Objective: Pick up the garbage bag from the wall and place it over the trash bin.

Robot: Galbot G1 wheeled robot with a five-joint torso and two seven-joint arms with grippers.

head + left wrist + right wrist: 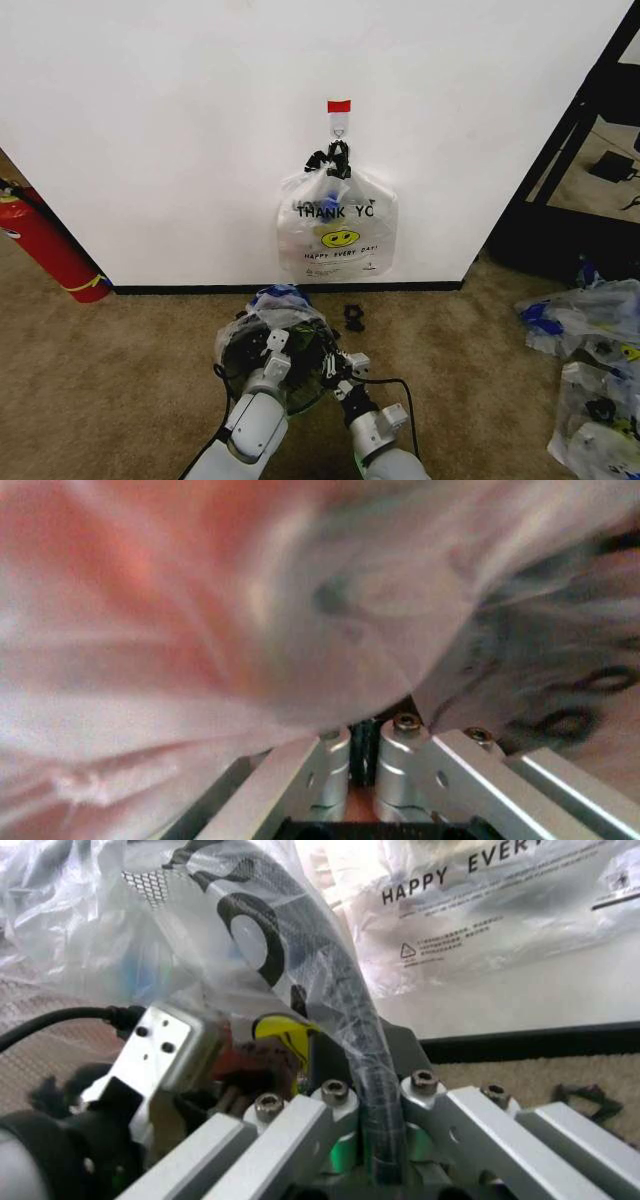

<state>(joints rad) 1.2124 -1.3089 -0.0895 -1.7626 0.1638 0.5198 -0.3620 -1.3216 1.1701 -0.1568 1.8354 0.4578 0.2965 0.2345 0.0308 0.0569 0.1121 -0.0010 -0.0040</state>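
Both pincers, left (277, 342) and right (345, 362), apparently clamp the garbage bag (275, 310) at the trash bin (272, 372) rim, stretching it open.

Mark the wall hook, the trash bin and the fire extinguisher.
wall hook (339, 124), head view, metal clip under red tape.
trash bin (240, 362), head view, bag-covered mesh wall.
fire extinguisher (45, 247), head view, red cylinder body.

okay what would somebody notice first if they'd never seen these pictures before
Probably the white garbage bag with its yellow smiley, hanging from a hook under red tape on the wall. Just below, both arms meet at the trash bin on the carpet, already draped in another bag; the left gripper and right gripper pinch its plastic. More bags litter the floor at right.
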